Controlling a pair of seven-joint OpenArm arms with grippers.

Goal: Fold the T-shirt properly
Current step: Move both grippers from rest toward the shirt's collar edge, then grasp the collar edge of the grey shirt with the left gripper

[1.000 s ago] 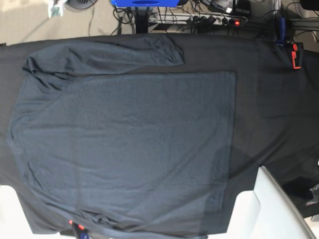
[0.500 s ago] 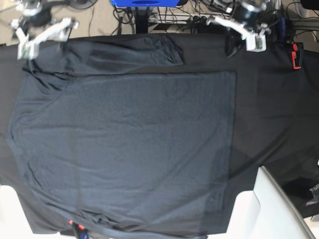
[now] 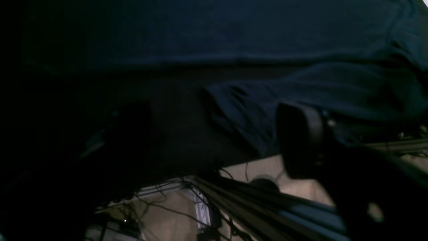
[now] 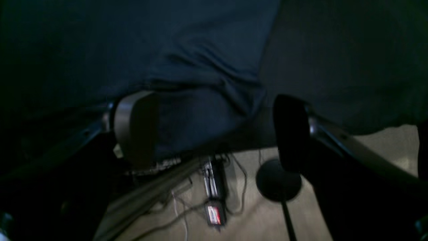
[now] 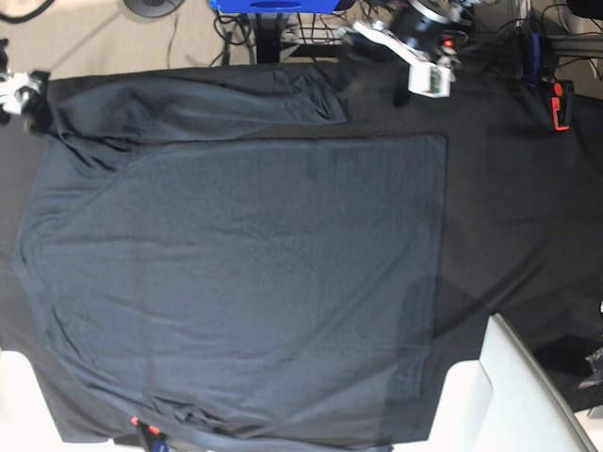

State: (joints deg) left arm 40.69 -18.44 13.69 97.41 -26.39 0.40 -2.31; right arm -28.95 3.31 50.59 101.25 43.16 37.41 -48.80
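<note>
1. At the far left of the base view, the right gripper (image 5: 17, 89) is cut by the frame edge, so only a white bit of it shows by the shoulder end of the T-shirt (image 5: 236, 282).
2. Its own wrist view shows what the base view hides: both fingers (image 4: 135, 129) stand wide apart over a bunched fold of the T-shirt (image 4: 207, 77) at the table edge, nothing between them.
3. The T-shirt lies flat on the black cloth (image 5: 518, 207), long axis left to right, hem toward the right, one sleeve folded along the far edge.
4. The left gripper (image 5: 400, 52) hovers near that sleeve's end; its wrist view is very dark, one finger (image 3: 297, 137) beside the sleeve (image 3: 247, 113), jaws spread and empty.
5. A red clamp (image 5: 560, 105) sits far right.
</note>
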